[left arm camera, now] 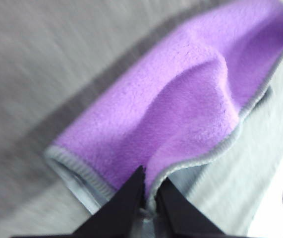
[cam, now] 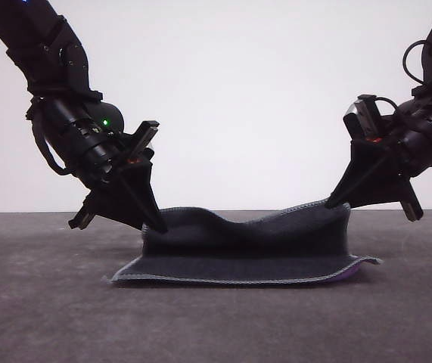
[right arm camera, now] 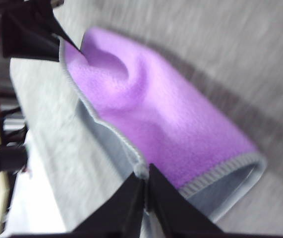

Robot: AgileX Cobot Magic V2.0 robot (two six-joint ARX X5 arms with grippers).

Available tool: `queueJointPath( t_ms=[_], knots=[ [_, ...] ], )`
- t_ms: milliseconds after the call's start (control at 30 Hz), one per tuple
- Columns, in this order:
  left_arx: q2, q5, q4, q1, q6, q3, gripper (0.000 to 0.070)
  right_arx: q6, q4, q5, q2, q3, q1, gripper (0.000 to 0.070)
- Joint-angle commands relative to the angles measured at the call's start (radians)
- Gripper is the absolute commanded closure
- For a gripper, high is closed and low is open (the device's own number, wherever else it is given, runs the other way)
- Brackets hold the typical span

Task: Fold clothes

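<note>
Two grippers pinch one cloth between them. The left gripper has its fingertips clenched on the cloth's upper left corner, and its wrist view shows the two dark tips closed on the light grey hem with only the fabric between them. The right gripper is likewise clamped on the upper right corner, its tips meeting on the hem in the right wrist view. From those two corners the cloth hangs as a raised flap, sagging in the middle between the claws, dark charcoal on the face toward the front camera. Its lower part lies flat on the grey table, the stitched edge running along the near side, with a sliver of purple peeking out at the lower right corner. Both wrist views look down on the bright purple face, which bulges in a soft ridge between the held corners. Behind stands a plain white wall.
</note>
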Motion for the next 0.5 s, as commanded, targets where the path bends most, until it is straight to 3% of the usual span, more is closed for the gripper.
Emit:
queueJointPath(
  t_ms=[0,467],
  knots=[
    [0.005,0.008,-0.020,-0.009,0.044,0.017,0.0691,-0.048,-0.022,-0.006,0.008,0.018,0.001,0.0700],
    [0.005,0.011,-0.150,-0.013,0.081,0.017,0.0675,-0.095,-0.145,-0.006,0.008,0.018,0.001,0.0700]
  ],
)
